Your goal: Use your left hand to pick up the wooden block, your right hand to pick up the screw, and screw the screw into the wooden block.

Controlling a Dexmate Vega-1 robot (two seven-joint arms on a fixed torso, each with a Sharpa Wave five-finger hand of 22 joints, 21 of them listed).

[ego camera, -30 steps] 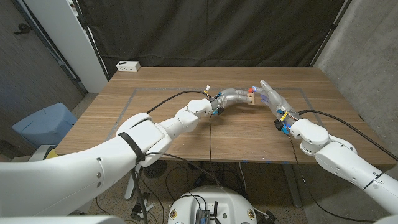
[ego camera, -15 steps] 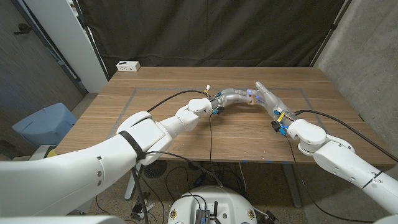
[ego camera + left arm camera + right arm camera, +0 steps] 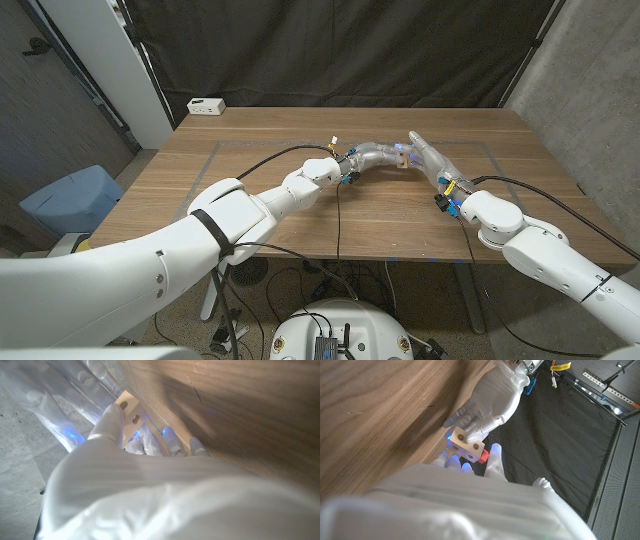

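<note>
L hand (image 3: 492, 397) holds wooden block (image 3: 466, 445), red screw (image 3: 483, 455) in it.

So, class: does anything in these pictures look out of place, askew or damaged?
Nothing stands out. The left hand holds the wooden block up with the red screw in it, and the open right hand reaches to it.

We count one wooden block (image 3: 466, 444), one red screw (image 3: 482, 455), one white box (image 3: 206, 105) and one bench (image 3: 285, 235).
</note>
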